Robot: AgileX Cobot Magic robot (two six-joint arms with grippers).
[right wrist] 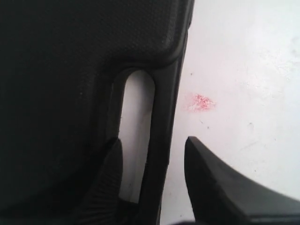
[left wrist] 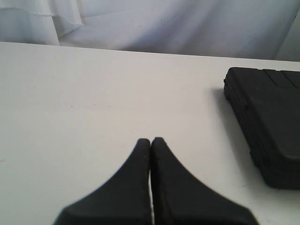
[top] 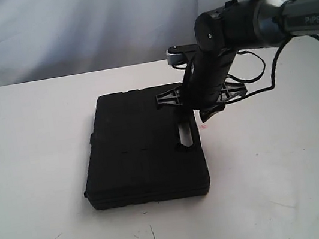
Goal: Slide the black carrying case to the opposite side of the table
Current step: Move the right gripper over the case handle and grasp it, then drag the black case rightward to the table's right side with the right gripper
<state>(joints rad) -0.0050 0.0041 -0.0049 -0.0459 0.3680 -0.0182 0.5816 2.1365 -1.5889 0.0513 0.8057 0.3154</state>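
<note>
Right tool (right wrist: 152, 140) part open astride the case (top: 142, 146) handle (right wrist: 161, 108), gripping nothing; left tool (left wrist: 151, 139) pinched closed, empty; tabletop (top: 30, 146) roomy all round.

Finding: one legible marking. The word "PIPER", in pale capital letters, stands on the dark grey tubular arm segment (top: 312, 17) at the upper right edge of the exterior view. The letters run along the length of that segment and read upright. They are small and slightly blurred, yet each letter can be made out.
</note>
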